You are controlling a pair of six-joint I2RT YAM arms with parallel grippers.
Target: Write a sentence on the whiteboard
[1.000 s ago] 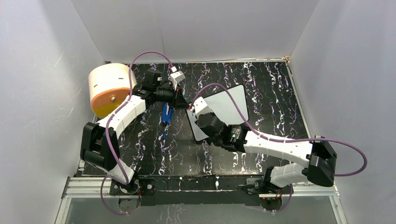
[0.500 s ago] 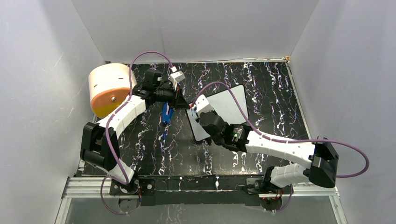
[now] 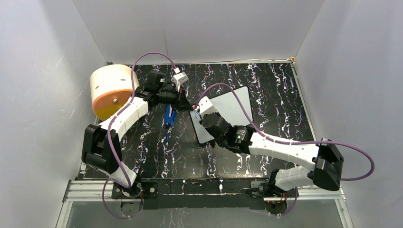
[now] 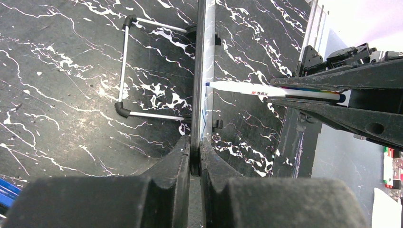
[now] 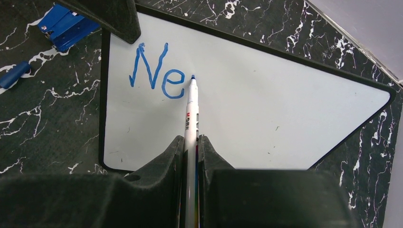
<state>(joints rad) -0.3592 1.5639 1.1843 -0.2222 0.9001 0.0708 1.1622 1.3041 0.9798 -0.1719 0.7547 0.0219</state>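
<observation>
The whiteboard [image 3: 233, 107] stands tilted on the table, white with a thin black frame; it also shows in the right wrist view [image 5: 266, 114] and edge-on in the left wrist view [image 4: 203, 71]. My left gripper [image 4: 195, 154] is shut on its edge, seen from above at the board's upper left corner [image 3: 186, 103]. My right gripper [image 5: 190, 147] is shut on a white marker [image 5: 191, 118] with a blue tip touching the board just right of the blue letters "Ne" [image 5: 156, 71], the start of the sentence. From above, the letters show just left of the right gripper [image 3: 205, 114].
An orange and cream cylinder [image 3: 110, 90] lies at the far left. A blue object [image 3: 170, 115] lies on the black marbled table [image 3: 157, 152] left of the board, also in the right wrist view [image 5: 64, 26]. The board's wire stand [image 4: 124, 66] sits behind it. White walls enclose the table.
My right wrist has shifted slightly over the board's left part between the frames. The left arm and the board have not moved.
</observation>
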